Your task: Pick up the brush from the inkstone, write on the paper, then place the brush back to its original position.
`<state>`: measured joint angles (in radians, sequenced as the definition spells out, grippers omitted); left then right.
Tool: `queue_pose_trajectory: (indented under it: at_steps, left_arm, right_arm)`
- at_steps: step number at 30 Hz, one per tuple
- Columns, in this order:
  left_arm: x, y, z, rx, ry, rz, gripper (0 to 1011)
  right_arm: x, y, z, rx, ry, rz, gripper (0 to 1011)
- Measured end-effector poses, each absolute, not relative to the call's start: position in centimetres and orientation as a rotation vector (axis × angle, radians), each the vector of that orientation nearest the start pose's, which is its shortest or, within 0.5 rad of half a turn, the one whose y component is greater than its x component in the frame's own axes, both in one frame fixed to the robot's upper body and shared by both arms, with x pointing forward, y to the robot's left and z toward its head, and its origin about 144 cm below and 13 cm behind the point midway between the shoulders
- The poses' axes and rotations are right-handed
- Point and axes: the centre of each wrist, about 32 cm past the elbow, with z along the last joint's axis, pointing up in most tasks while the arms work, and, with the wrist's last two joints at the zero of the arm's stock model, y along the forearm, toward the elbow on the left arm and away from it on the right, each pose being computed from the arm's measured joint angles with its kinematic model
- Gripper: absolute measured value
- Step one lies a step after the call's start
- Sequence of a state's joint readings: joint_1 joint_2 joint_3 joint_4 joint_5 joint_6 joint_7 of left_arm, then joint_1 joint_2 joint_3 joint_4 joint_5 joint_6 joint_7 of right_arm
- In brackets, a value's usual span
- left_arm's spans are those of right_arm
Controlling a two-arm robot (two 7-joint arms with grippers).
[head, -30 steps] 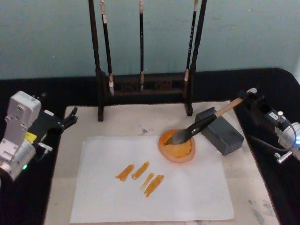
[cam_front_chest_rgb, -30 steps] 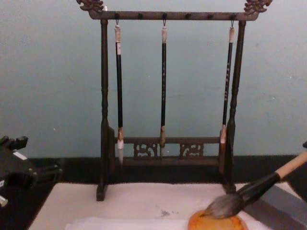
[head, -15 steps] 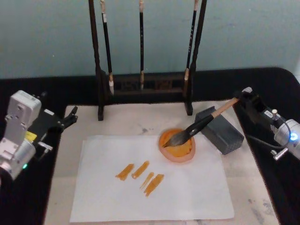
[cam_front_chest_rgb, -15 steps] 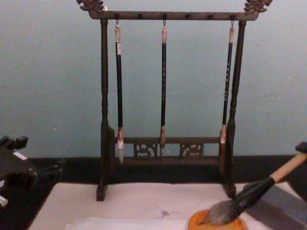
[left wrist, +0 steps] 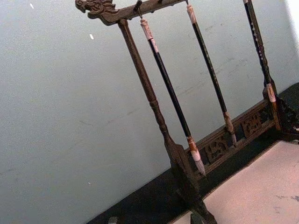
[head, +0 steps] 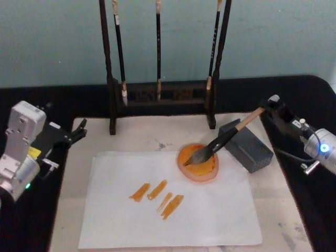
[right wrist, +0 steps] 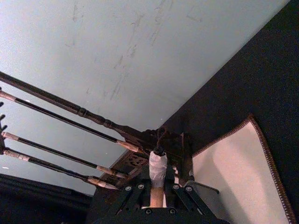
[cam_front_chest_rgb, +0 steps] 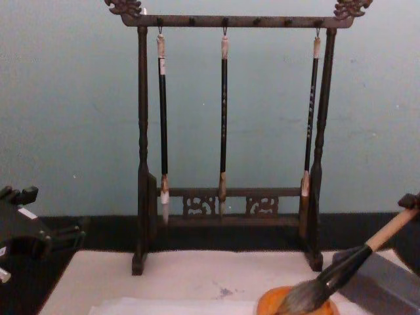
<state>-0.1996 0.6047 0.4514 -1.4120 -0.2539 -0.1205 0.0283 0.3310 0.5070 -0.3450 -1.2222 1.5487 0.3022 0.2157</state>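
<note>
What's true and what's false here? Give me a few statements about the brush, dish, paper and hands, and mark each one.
1. The bristles of the brush lie in the orange dish. True.
2. The paper is blank. False: orange strokes mark it.
3. Three slim brushes hang from the rack. True.
4. The left hand holds the brush. False: the right hand grips its handle end, and the left hand sits idle at the far left.
</note>
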Motion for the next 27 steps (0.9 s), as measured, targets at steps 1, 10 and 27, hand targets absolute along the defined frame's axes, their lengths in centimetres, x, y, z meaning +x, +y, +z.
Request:
queue_pose_trajectory:
  at_steps: [1, 10, 27]
  left_arm:
    - [48.86, 30.97, 113.98, 0.304, -0.285, 1.248, 1010]
    - [48.86, 30.97, 113.98, 0.304, -0.285, 1.248, 1010]
    - [48.86, 30.97, 113.98, 0.304, -0.285, 1.248, 1009]
  right_arm:
    - [53.48, -33.20, 114.91, 0.470, 1.005, -1.042, 171]
    - [53.71, -32.88, 115.03, 0.449, 0.989, -1.052, 171]
    - [53.90, -32.75, 114.84, 0.445, 0.981, -1.068, 171]
